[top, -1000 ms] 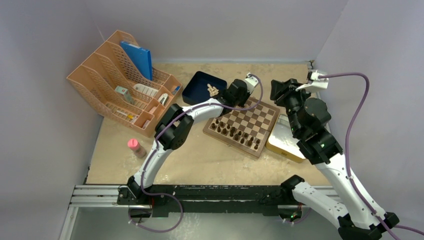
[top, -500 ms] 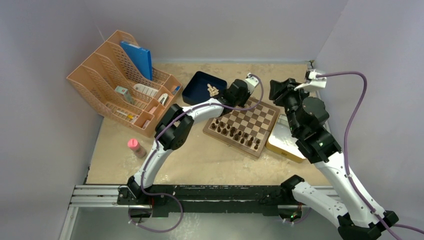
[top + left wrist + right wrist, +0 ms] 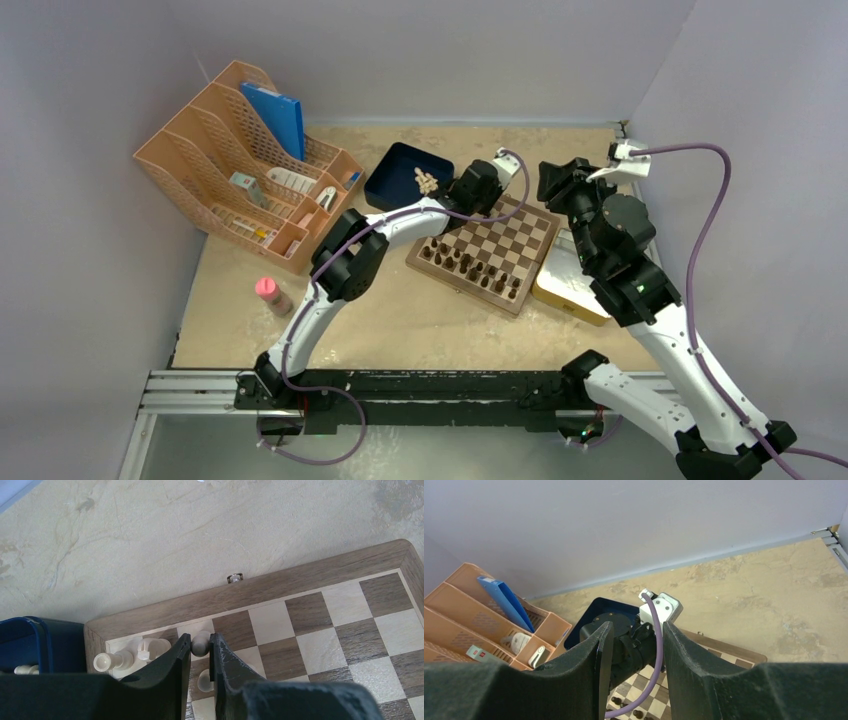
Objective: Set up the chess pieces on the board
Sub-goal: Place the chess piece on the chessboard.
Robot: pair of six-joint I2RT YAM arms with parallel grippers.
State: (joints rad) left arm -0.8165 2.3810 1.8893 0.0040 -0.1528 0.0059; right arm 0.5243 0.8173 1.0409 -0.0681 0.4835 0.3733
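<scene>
The board (image 3: 462, 284) lies at mid-table with dark brown pieces (image 3: 470, 265) along its near side. My left gripper (image 3: 200, 642) is at the board's far left corner (image 3: 310, 575), shut on a cream chess piece (image 3: 200, 645) with a round head, held over the squares there. Three more cream pieces (image 3: 150, 647) are on the corner squares beside the fingers. More cream pieces (image 3: 426, 181) lie in the dark blue tray (image 3: 395, 175). My right gripper (image 3: 634, 635) is open and empty, raised above the board's far right side (image 3: 553, 178).
A shiny metal tray (image 3: 570, 285) lies against the board's right side. A peach desk organizer (image 3: 240, 170) with a blue folder stands at far left. A pink bottle (image 3: 270, 295) stands near left. The blue tray's wall (image 3: 45, 640) touches the board's corner.
The right arm has shifted slightly left. The left gripper stays at the board's far left corner with the piece in it.
</scene>
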